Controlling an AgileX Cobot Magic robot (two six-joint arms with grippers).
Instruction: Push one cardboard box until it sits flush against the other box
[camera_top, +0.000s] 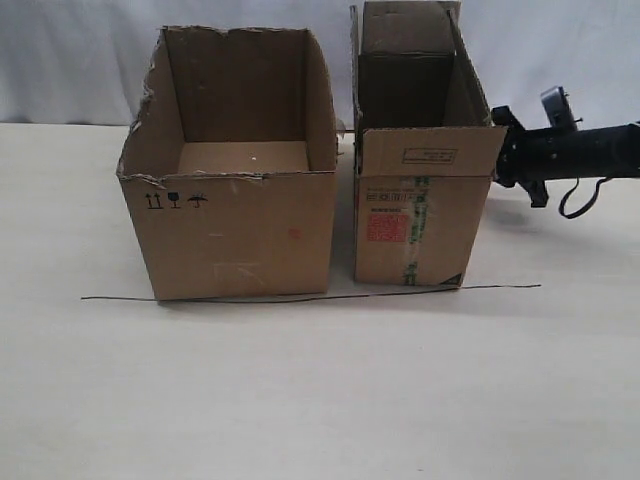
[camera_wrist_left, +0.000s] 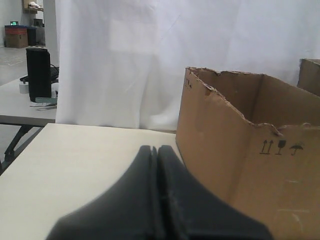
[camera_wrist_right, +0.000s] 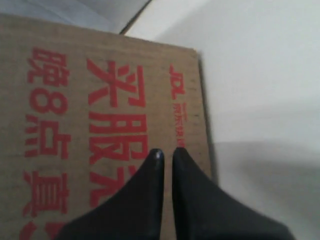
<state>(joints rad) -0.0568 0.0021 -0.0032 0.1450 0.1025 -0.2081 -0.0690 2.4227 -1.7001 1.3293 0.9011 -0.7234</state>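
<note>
The narrow, taller cardboard box (camera_top: 420, 215) with a red label, green-printed tape and upright flaps stands right of the wider torn-rimmed box (camera_top: 235, 225). A thin gap shows between them. My right gripper (camera_top: 499, 120) reaches in from the right, up against the narrow box's outer side low down. In the right wrist view the right gripper (camera_wrist_right: 165, 151) is shut, tips on the red-printed box wall (camera_wrist_right: 100, 115). My left gripper (camera_wrist_left: 155, 148) is shut and holds nothing, beside the wide box (camera_wrist_left: 240, 165) with its black handling symbols. It is outside the exterior view.
A thin black line (camera_top: 300, 297) runs along the table in front of both boxes. A white curtain (camera_top: 80, 50) hangs behind the table. In the left wrist view a second table with a black device (camera_wrist_left: 37, 75) stands beyond the table edge.
</note>
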